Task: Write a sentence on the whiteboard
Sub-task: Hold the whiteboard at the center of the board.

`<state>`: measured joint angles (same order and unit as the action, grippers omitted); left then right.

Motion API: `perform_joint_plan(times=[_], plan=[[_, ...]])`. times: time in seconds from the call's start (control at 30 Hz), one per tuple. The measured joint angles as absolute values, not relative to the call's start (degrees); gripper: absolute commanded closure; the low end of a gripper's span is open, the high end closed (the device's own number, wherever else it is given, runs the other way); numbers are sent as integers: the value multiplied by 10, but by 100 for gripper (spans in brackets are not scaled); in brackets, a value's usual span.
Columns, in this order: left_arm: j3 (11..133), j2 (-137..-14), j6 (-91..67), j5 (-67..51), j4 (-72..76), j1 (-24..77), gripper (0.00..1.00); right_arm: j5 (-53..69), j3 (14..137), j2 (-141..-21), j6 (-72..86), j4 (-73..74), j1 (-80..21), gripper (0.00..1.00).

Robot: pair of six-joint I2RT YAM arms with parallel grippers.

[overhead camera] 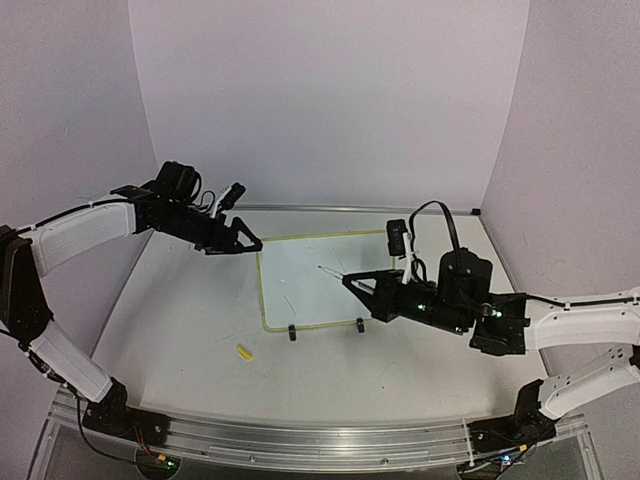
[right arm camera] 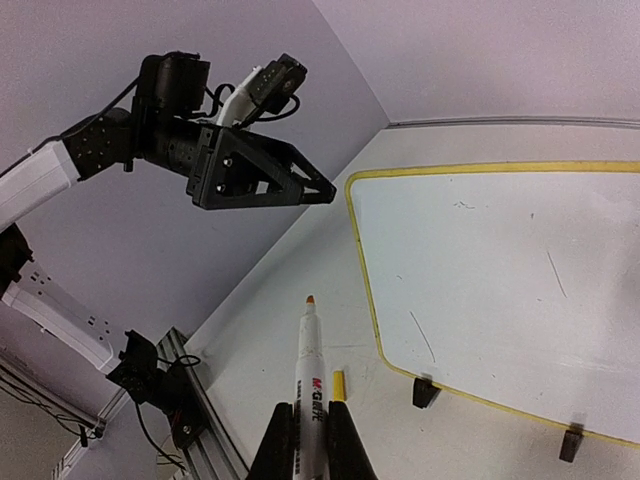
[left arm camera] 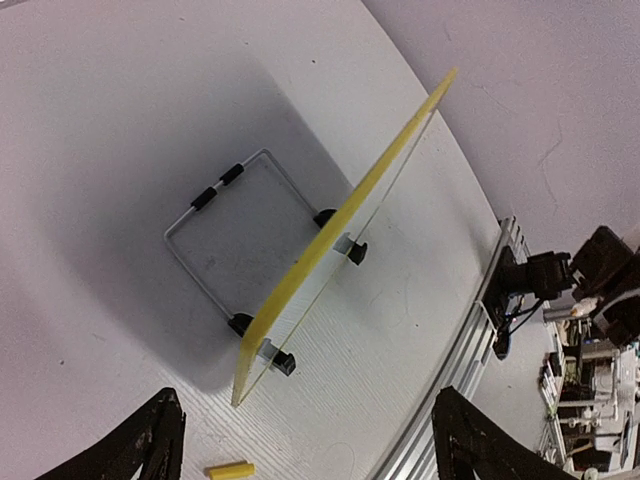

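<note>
Marker (right arm camera: 308, 370) poised off whiteboard (overhead camera: 300, 290), propped at counter (overhead camera: 180, 320) centre.
R hand (overhead camera: 350, 280) clamped on marker; L hand (overhead camera: 250, 243) wide at whiteboard's 10 o'clock, not touching. Risk: unbraced whiteboard could be shoved back by pen pressure.

Unreadable: faint strokes (right arm camera: 555, 272) on whiteboard (right arm camera: 480, 260) face, too thin and small. Cropped at right edge of right wrist view: board's right side. Hidden from left wrist: board face, edge-on there. Cut off at bottom edge: marker (right arm camera: 310, 380) barrel, bottom centre; left pincer (left arm camera: 305, 425) fingers, lower corners.
</note>
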<state>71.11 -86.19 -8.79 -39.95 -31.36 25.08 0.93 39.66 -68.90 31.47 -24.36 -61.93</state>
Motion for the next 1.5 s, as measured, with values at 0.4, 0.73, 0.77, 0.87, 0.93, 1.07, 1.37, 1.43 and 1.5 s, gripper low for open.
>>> perform_joint_plan(times=[0.4, 0.73, 0.77, 0.87, 0.93, 1.07, 1.37, 1.43, 1.5], plan=[[688, -895, 7, -451, -250, 251, 34, 126, 499, -844, 305, -278, -574, 100], [691, -939, 24, -454, -242, 251, 63, 140, 549, -927, 300, -299, -566, 100], [692, -941, 26, -454, -241, 251, 65, 140, 553, -933, 300, -300, -566, 100], [693, -946, 32, -454, -241, 251, 71, 138, 560, -945, 300, -305, -564, 100], [694, -952, 34, -454, -241, 251, 76, 135, 564, -952, 300, -307, -563, 100], [694, -959, 42, -452, -243, 251, 85, 129, 576, -965, 298, -310, -560, 100], [694, -959, 78, -450, -245, 251, 98, 109, 601, -997, 287, -319, -559, 100], [694, -959, 83, -450, -245, 253, 100, 104, 605, -1002, 286, -320, -559, 100], [694, -959, 90, -450, -245, 253, 100, 100, 607, -1005, 285, -321, -559, 100]])
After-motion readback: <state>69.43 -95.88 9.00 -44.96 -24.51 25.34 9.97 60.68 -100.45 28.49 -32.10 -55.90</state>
